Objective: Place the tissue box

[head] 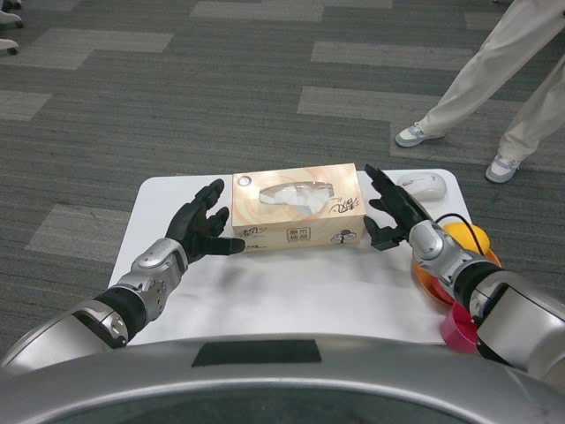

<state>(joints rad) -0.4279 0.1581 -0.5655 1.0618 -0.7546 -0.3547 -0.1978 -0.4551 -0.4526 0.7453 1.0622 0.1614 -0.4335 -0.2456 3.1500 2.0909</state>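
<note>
Both black many-fingered hands flank the box in the head view: the left hand (205,228) stands at the box's left end with its fingers spread and one fingertip reaching along the lower front edge, while the right hand (388,212) stands at the right end, fingers likewise apart and angled up. Whether either palm actually presses the cardboard I cannot tell — the hands look to be just beside the ends, touching at most lightly, and neither closes around anything. Between them the tan rectangular cardboard tissue box (298,208) sits flat on the white table (265,291), toward the far edge and roughly centred, its long side facing the robot. Its top has an oval opening with white tissue crumpled up out of it, and the front carries dark printed script and small marks. By my reading the step in hand is either the squeeze before a two-handed lift or the letting go after setting down; the frame alone does not settle which. If a lift is next, it calls for even inward pressure from both sides — the thin card will likely dent if squeezed too hard.
</note>
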